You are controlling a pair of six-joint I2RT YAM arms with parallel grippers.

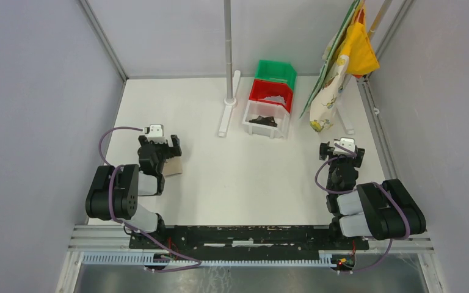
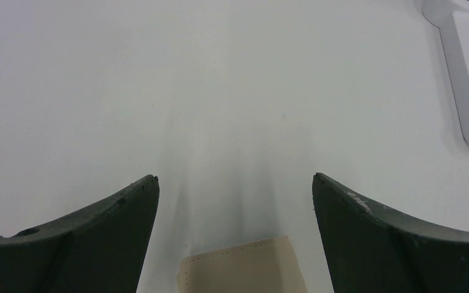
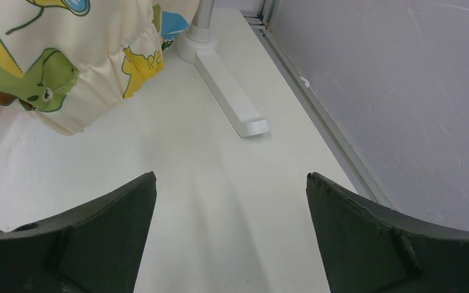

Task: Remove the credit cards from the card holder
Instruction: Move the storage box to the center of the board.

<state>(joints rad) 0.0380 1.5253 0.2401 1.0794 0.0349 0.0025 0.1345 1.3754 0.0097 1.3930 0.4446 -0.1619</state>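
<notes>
The tan card holder [image 1: 173, 168] lies flat on the white table at the left, partly under my left gripper [image 1: 160, 146]. In the left wrist view its beige stitched corner [image 2: 244, 268] shows at the bottom edge between my open fingers [image 2: 110, 226], below the fingertips. My left gripper [image 2: 235, 180] is open and holds nothing. My right gripper [image 1: 342, 152] hovers over bare table at the right, open and empty, as the right wrist view [image 3: 231, 177] shows. No credit cards are visible; any in the holder are hidden.
White [image 1: 267, 119], red [image 1: 271, 93] and green [image 1: 276, 72] bins stand stacked at the back centre. A pole on a white base [image 1: 228, 97] stands left of them. A printed cloth [image 1: 330, 91] hangs on a stand at the back right, its foot [image 3: 229, 97] ahead of my right gripper.
</notes>
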